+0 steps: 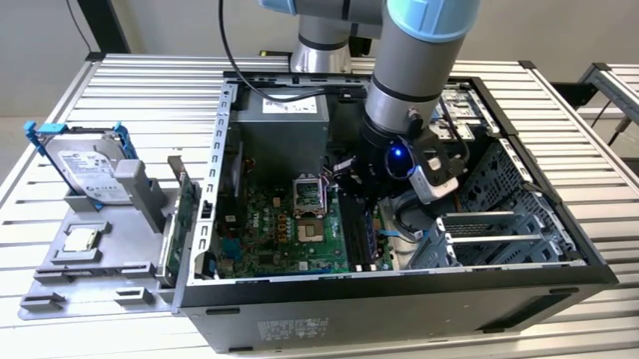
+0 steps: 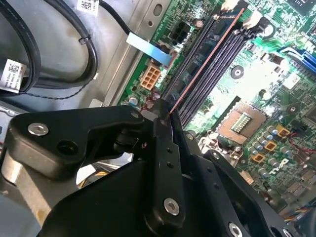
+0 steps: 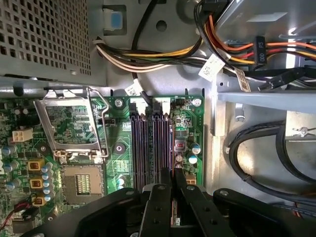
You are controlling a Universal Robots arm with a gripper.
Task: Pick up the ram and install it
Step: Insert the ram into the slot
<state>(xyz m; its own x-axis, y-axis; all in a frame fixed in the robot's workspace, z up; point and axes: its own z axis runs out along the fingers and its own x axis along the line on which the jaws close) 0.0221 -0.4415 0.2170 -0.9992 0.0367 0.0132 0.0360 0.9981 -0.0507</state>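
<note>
Exterior view first: I see the slatted metal table (image 1: 150, 82) carrying the open computer case (image 1: 399, 299), which lies on its side with its interior facing up. The arm (image 1: 420, 67) comes down from above into the half of the case toward the exterior view's right. The grey power supply (image 1: 280, 127) sits at the far end of the case, and the green motherboard (image 1: 289, 239) covers the floor below it. Outside the case, on the exterior view's left, a hard drive (image 1: 88, 172) in a blue frame stands tilted on a grey tray (image 1: 100, 262). In the first wrist view a bundle of coloured cables (image 3: 163, 54) runs across above the board. The open processor socket (image 3: 81, 185) lies beside the memory slots (image 3: 150, 148), on the side away from the bare metal of the case. The gripper (image 3: 173, 173) hangs right over the end of those slots, its black fingers drawn close together with a narrow gap between them. In the second wrist view the ram (image 2: 207, 59) shows its face with dark chips beside a thin orange edge. It starts at the fingertips, where the gripper pinches it, and runs lengthwise along the slot bank at its edge nearest the bare metal. I cannot tell whether it is seated in a slot or just above one.
</note>
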